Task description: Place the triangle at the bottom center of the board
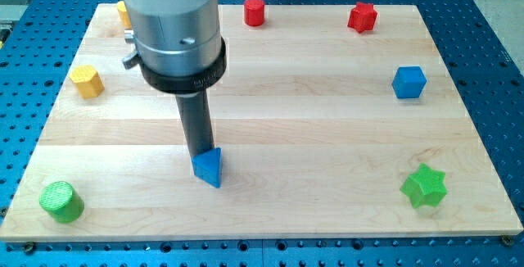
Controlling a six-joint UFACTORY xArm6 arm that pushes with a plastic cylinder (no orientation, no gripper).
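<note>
The blue triangle block [209,168] lies on the wooden board [311,128], left of centre and near the view's bottom. My tip [200,154] touches its upper left side, just above it. The dark rod rises from there to the grey arm body at the view's top left.
A yellow hexagon block [87,81] sits at the left. A green cylinder [61,201] is at the bottom left. A red cylinder [255,11] and a red star [362,17] are at the top. A blue cube [408,82] is at the right, a green star [424,187] at the bottom right. Another yellow block [123,11] peeks out beside the arm.
</note>
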